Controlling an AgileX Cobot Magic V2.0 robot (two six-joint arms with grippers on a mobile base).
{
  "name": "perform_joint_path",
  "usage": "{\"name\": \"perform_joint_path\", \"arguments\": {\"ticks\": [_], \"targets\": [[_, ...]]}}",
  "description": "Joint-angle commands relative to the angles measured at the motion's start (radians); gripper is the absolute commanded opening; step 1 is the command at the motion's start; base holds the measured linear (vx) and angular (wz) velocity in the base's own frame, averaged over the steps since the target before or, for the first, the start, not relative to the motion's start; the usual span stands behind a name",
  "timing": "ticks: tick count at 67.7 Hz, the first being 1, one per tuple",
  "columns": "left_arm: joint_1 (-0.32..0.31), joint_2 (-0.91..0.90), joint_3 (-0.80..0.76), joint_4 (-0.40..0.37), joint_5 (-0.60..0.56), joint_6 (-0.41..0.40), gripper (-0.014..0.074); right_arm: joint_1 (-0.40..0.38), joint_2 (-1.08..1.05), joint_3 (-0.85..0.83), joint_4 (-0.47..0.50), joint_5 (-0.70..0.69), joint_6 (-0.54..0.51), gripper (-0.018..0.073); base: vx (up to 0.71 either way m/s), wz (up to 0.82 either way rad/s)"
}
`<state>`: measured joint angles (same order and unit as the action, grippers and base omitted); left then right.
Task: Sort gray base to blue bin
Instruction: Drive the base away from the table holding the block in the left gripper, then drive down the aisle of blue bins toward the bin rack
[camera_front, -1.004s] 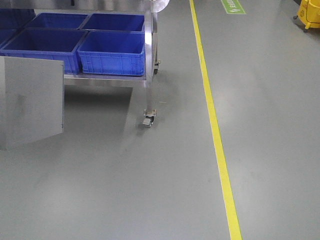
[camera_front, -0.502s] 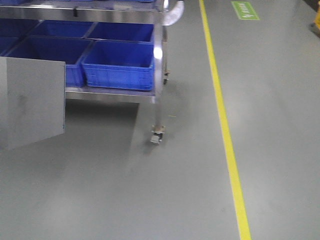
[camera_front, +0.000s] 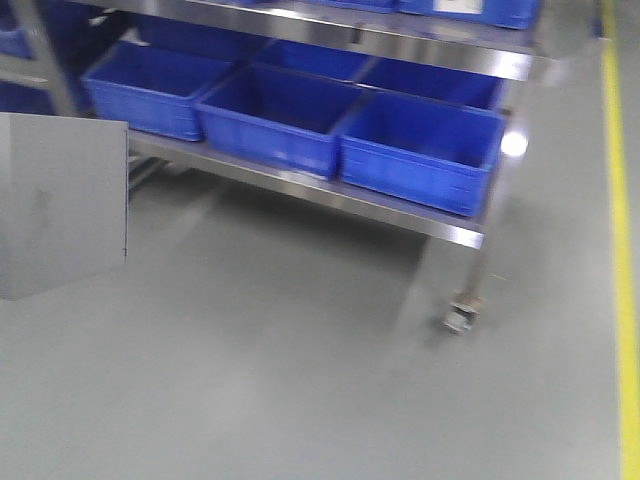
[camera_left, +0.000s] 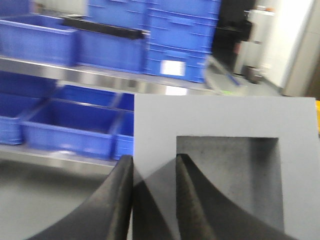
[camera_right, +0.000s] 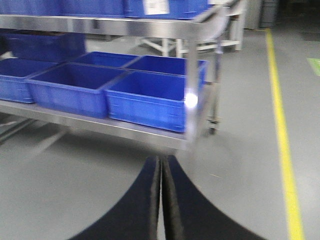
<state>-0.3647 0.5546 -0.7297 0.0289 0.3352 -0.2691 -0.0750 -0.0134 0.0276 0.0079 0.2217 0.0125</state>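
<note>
The left hand (camera_left: 154, 157) is closed on the gray base (camera_left: 225, 120). Its two dark fingers (camera_left: 117, 200) pinch the block's left wall: one lies against the outer side and the other sits inside the square recess. The recessed face is turned toward the wrist camera, and the block is held up clear of the floor. In the front view the same block shows as a flat gray slab (camera_front: 60, 205) at the left edge, in front of the steel rack (camera_front: 300, 185).

The right hand (camera_right: 161, 200) is closed with its fingers pressed together and nothing between them. It points toward the rack's corner post.

A row of open blue bins (camera_front: 265, 150) stands side by side on the rack's lower shelf, and more blue totes sit on the shelf above. The gray base is in none of them and is well apart from the row. The rack stands on a caster (camera_front: 460, 318) on the gray floor (camera_front: 300, 400), with a yellow line (camera_front: 625, 250) running along the right. The views are blurred.
</note>
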Motion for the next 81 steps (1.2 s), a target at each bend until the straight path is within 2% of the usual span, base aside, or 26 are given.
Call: {"name": "perform_joint_path", "arguments": {"ticks": [1,81], "targets": [[-0.001,0.0,-0.03,-0.004,-0.111,-0.005,0.0004,-0.005,-0.009,0.002,-0.008,-0.075,-0.012,-0.0005,0.21,0.81],[-0.001,0.0,-0.03,-0.004,-0.111,-0.005,0.0004,-0.005,-0.009,0.002,-0.008,-0.075,-0.012,-0.0005,0.24,0.73]]}}
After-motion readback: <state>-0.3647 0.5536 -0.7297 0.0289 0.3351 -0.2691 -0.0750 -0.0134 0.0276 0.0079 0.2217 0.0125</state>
